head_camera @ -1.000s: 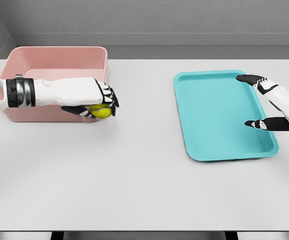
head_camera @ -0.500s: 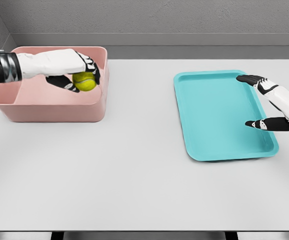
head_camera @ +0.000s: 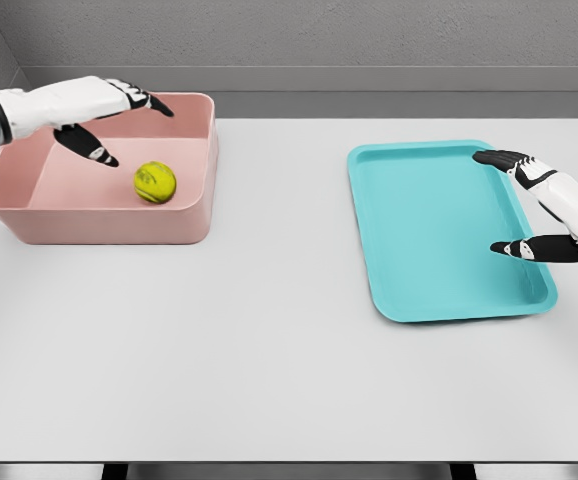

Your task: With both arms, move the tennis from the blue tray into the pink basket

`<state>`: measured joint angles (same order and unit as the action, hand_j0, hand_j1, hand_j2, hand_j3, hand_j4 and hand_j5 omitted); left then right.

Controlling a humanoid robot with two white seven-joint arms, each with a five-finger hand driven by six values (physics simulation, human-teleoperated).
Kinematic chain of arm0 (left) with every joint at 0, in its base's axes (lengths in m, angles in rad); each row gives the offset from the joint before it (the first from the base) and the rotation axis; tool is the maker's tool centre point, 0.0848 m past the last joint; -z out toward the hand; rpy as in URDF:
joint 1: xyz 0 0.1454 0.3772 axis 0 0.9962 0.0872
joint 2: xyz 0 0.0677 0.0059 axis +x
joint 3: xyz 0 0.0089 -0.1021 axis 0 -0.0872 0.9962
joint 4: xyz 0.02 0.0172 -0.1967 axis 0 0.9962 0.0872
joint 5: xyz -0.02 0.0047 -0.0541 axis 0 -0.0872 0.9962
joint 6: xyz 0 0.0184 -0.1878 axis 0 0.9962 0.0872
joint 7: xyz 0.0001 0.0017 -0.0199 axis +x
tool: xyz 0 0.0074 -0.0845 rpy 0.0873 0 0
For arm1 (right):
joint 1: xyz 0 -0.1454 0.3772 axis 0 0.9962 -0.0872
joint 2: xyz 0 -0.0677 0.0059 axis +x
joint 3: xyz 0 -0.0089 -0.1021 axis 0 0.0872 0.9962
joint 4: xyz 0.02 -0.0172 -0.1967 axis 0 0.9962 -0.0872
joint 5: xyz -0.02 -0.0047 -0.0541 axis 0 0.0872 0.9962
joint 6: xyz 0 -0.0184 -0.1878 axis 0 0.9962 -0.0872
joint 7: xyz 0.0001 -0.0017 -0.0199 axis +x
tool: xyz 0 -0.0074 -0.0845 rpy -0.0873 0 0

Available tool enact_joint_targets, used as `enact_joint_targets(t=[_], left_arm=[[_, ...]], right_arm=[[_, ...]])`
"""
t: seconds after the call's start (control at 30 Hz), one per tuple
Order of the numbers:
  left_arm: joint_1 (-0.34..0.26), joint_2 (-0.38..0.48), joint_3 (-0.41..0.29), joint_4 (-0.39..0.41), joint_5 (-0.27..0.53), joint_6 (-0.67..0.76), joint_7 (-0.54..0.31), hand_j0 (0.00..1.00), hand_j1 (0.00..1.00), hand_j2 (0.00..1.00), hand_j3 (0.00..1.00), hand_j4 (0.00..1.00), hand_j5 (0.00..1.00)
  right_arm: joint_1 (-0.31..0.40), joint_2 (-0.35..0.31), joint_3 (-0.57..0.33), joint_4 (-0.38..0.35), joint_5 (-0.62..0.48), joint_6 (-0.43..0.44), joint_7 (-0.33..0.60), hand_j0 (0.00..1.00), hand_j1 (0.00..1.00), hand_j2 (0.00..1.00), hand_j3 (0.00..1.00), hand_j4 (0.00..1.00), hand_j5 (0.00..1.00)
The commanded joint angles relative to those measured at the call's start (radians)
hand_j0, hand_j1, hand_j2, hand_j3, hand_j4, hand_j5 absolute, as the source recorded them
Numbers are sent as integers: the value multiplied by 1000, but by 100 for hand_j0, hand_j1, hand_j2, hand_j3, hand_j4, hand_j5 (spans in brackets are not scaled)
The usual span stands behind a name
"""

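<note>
A yellow-green tennis ball [head_camera: 155,182] lies inside the pink basket [head_camera: 109,222] at the table's back left, toward the basket's right side. My left hand [head_camera: 119,120] hovers above the basket's back part with its fingers spread, holding nothing, the ball below and to its right. The blue tray [head_camera: 424,270] sits on the right with nothing in it. Over the tray's right rim my right hand [head_camera: 505,200] stays open, thumb and fingers wide apart.
The white table [head_camera: 269,350] stretches wide in front of the basket and tray. A grey wall runs behind the table's far edge.
My left hand carried the ball from in front of the basket up over it, then let go; the ball now rests inside. The right hand has not moved.
</note>
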<state>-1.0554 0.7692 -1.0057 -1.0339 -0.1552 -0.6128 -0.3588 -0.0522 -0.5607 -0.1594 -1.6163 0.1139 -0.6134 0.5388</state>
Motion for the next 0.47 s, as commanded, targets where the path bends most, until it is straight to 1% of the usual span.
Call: enact_joint_targets(t=[0.0,0.03,0.07,0.13,0.2,0.27,0.33,0.43], left_arm=[[0,16,4,-2,11,2,1,100,100,100,100,100,100],[3,44,6,-5,11,2,1,100,100,100,100,100,100],[5,51,7,-3,16,2,1,100,100,100,100,100,100],[17,107,13,-5,23,2,1,100,100,100,100,100,100],[23,124,16,-9,25,2,1,100,100,100,100,100,100],[51,163,19,-25,26,2,1,100,100,100,100,100,100],[52,165,19,-35,26,2,1,100,100,100,100,100,100],[72,180,19,-86,25,2,0,100,100,100,100,100,100]], right_arm=[[0,-1,0,0,-8,3,0,100,100,100,100,100,100],[0,-1,0,0,-8,3,0,100,100,100,100,100,100],[0,-1,0,-2,-8,3,0,100,100,100,100,100,100],[0,-1,0,0,-8,3,0,100,100,100,100,100,100],[0,-1,0,0,-8,3,0,100,100,100,100,100,100],[0,-1,0,1,-8,3,0,100,100,100,100,100,100],[0,-1,0,1,-8,3,0,100,100,100,100,100,100],[0,-1,0,1,-8,3,0,100,100,100,100,100,100]])
